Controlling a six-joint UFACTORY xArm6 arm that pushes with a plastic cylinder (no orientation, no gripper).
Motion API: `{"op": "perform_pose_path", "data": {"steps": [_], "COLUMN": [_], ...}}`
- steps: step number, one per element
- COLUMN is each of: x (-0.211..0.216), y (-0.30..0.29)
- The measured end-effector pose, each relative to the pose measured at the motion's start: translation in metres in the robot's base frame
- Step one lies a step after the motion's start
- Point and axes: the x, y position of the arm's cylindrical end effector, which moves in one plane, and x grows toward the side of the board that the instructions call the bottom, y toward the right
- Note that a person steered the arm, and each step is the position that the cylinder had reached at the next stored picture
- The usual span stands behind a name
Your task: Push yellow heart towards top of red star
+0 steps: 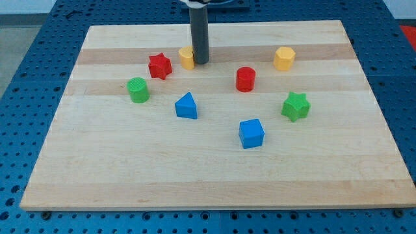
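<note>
Blocks lay scattered over the wooden board (214,188), with my tip (201,62) pressed against a yellow one.

From left: a green cylinder (138,90), then the red star (159,66) in the upper left, the yellow heart (186,58) just beside it, partly hidden by my tip touching its right side; a blue triangle (186,106), blue cube (251,133), red cylinder (246,79), yellow hexagon (284,58) and green star (296,106) followed.

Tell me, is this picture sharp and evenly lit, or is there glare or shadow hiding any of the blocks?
Camera view: evenly lit and sharp, with no glare on the wooden board; shadows are soft and short, hiding nothing. Only my tip covers the right edge of the yellow heart, beside the red star. The rod's top is cut off by the frame.
</note>
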Motion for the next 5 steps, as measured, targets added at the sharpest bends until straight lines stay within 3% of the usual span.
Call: {"op": "perform_pose_path", "data": {"steps": [2,5], "x": [0.009,-0.045], "y": [-0.028,-0.082]}}
